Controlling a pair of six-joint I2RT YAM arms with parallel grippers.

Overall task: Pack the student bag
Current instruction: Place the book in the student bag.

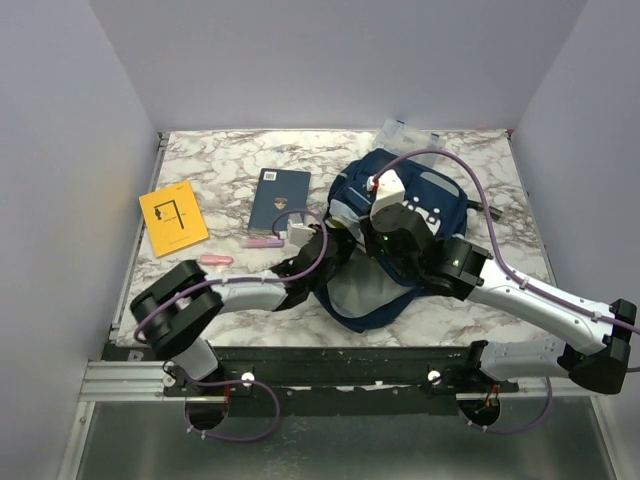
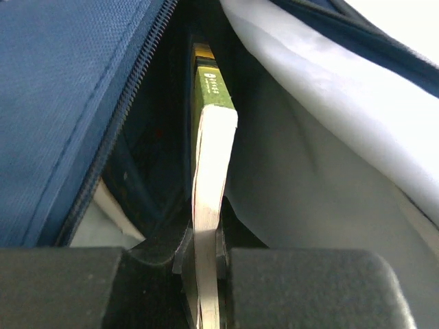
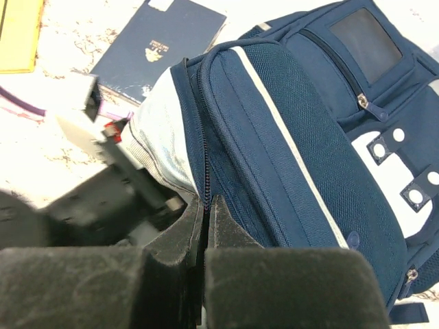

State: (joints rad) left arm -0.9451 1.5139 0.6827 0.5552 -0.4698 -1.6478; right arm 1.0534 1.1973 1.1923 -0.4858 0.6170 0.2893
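The student bag (image 1: 420, 205), navy with grey stripes, lies on the marble table right of centre with its main compartment open towards the left. My left gripper (image 2: 204, 248) is shut on a thin book (image 2: 209, 164) with a green spine and white pages, and holds it edge-on inside the bag's opening (image 2: 158, 137). In the top view the left gripper (image 1: 330, 248) is at the bag's mouth. My right gripper (image 3: 206, 205) is shut on the bag's zipper edge (image 3: 204, 157) and holds the flap up. The bag also fills about half of the right wrist view (image 3: 295, 130).
A navy booklet (image 1: 279, 198) and a yellow booklet (image 1: 172, 217) lie left of the bag. A pink pen (image 1: 262, 242) and a second pink object (image 1: 215, 260) lie near the left arm. A clear plastic box (image 1: 405, 135) sits behind the bag. Grey walls enclose the table.
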